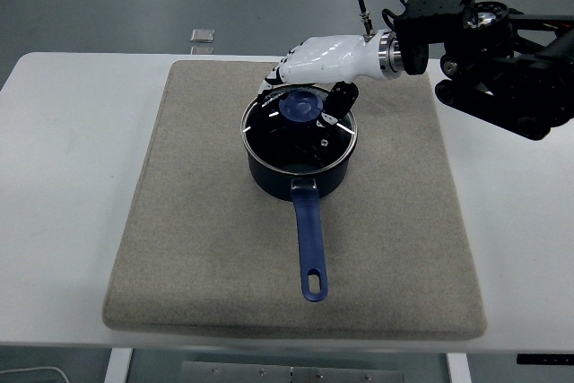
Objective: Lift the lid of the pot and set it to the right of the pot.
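Note:
A dark blue pot with a long blue handle stands on the grey mat, its handle pointing toward the near edge. The glass lid with a round blue knob rests on the pot's rim. My right hand, white on a black arm, hovers over the back of the lid. Its thumb is just right of the knob and its fingers are just left and behind, spread and not closed on it. The left arm is out of view.
The grey mat covers most of the white table. Bare mat lies to the right of the pot. A small silvery object sits on the floor beyond the table's far edge.

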Motion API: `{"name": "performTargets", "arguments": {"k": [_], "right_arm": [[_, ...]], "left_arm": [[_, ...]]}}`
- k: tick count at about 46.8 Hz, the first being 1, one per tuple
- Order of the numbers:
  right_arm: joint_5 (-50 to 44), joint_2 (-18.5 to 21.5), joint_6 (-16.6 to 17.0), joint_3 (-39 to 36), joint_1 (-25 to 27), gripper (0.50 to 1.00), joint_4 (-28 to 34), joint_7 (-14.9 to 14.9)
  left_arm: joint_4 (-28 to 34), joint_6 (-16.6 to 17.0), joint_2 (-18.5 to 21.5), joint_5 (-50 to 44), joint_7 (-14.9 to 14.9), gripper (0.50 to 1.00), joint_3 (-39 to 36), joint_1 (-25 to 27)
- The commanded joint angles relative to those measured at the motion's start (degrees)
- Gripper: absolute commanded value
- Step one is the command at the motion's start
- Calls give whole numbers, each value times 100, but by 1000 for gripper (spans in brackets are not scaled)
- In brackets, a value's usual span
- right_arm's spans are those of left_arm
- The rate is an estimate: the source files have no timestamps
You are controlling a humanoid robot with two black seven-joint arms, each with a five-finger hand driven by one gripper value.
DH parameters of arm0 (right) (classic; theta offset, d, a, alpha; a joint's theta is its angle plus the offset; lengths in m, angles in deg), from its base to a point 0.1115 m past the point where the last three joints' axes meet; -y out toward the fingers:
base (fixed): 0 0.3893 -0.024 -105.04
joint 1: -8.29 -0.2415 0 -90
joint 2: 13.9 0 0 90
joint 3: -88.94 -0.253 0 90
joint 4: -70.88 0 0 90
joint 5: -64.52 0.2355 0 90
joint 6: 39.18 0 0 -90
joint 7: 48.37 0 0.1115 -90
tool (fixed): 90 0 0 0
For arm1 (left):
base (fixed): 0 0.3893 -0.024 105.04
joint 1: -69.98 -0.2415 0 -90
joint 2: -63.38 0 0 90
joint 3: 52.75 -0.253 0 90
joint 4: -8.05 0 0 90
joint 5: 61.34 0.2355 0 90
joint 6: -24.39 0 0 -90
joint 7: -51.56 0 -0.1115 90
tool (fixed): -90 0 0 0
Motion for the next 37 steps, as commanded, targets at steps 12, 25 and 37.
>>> {"name": "performTargets", "arguments": {"k": [12, 25, 37], "right_arm": [[-18, 0, -32, 7, 36, 856, 61, -6], [-18, 9, -85, -2, 62, 856, 96, 11], [-18, 17, -85, -2, 71, 856, 96, 20]], "left_arm": [[-5, 0, 0, 0, 0, 1000, 0, 0], [-5, 0, 0, 0, 0, 1000, 0, 0], [-5, 0, 0, 0, 0, 1000, 0, 0]]}}
